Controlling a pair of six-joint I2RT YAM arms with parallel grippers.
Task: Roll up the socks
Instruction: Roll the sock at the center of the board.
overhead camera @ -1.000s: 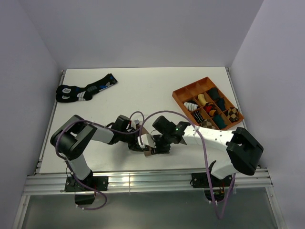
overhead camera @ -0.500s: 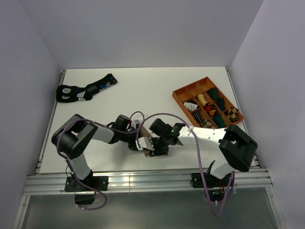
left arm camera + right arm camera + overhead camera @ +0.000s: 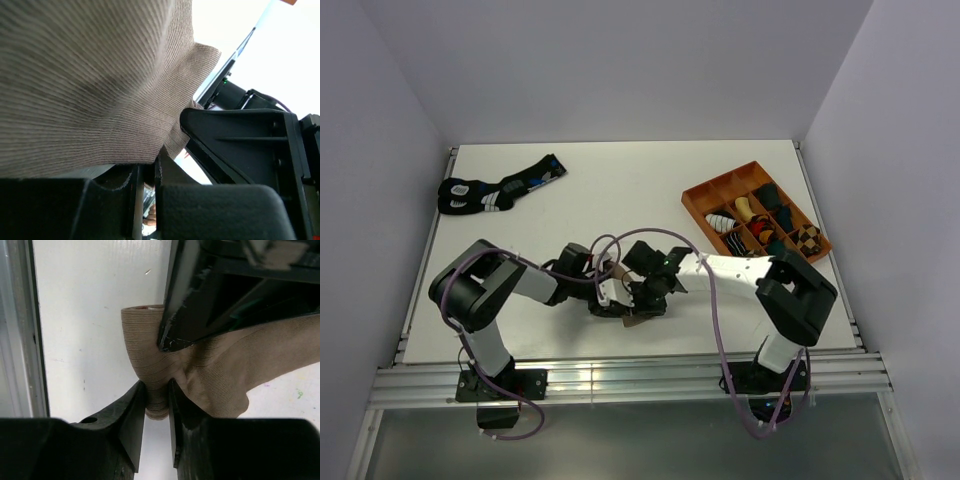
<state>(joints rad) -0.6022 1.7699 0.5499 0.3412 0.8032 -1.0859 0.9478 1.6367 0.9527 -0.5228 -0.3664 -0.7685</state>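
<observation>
The tan-brown sock [image 3: 210,375] is a finely ribbed knit, bunched and creased. In the right wrist view it lies on the white worktop [image 3: 90,315], with one rounded fold standing out toward the near edge and a wider stretch running off to the right. In the left wrist view the same ribbed cloth [image 3: 90,85] fills the upper left and hangs in a soft drape with a squared corner. From the top camera only a small tan scrap [image 3: 631,321] shows, near the front middle of the worktop [image 3: 620,190], hidden mostly under the two hands, which meet over it. The right hand [image 3: 156,390] is closed on the sock, its two black fingers pinching the rounded fold with only the cloth between them. The left hand [image 3: 147,175] is nearly closed as well, with a thin slit between its fingers and the edge of the cloth caught at their tips; one of its black fingers [image 3: 200,295] presses onto the sock from above. At the far left lie black socks [image 3: 500,188], and at the right stands an orange tray [image 3: 692,205] of rolled bundles.
</observation>
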